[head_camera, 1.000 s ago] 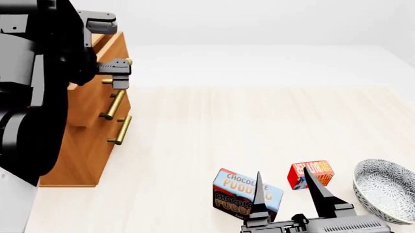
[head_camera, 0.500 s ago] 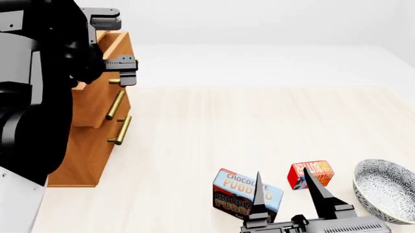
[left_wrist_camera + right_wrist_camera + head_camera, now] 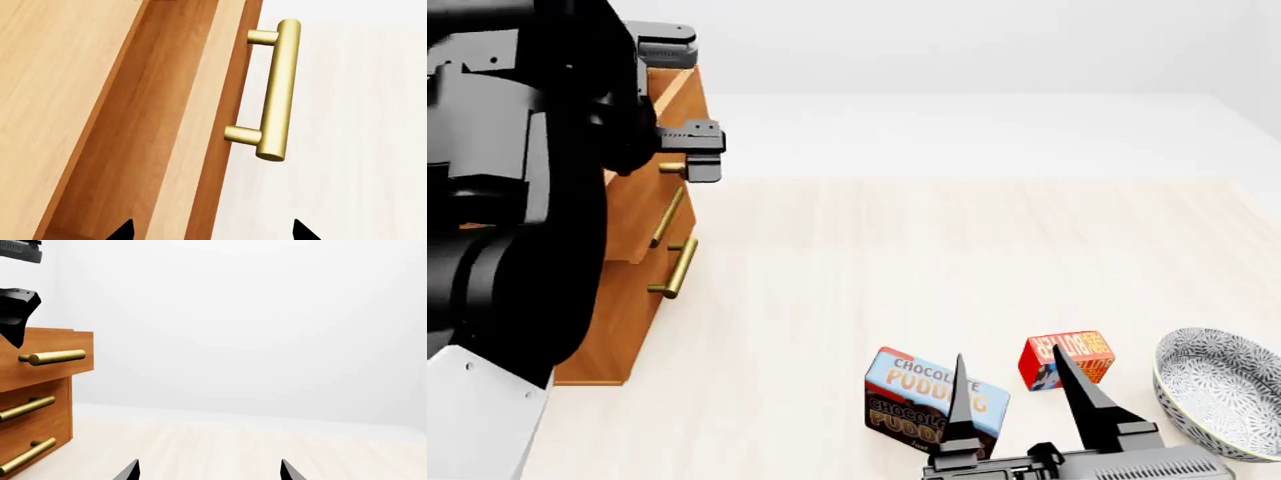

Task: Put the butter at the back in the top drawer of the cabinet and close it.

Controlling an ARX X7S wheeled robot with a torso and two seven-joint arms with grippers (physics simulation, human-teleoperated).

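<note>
The left hand [image 3: 687, 108], fingers apart and clear of the brass bar handle [image 3: 277, 90], has drawn the top drawer [image 3: 167, 115] further out of the light wooden cabinet [image 3: 627, 300] over the last second, so it looks ready to load. The right hand [image 3: 1014, 385], pointed black fingers apart and empty, hovers at five o'clock; the small glossy red-and-orange butter [image 3: 1068, 358] lies untouched on the pale plank floor [image 3: 894, 270] at five o'clock.
</note>
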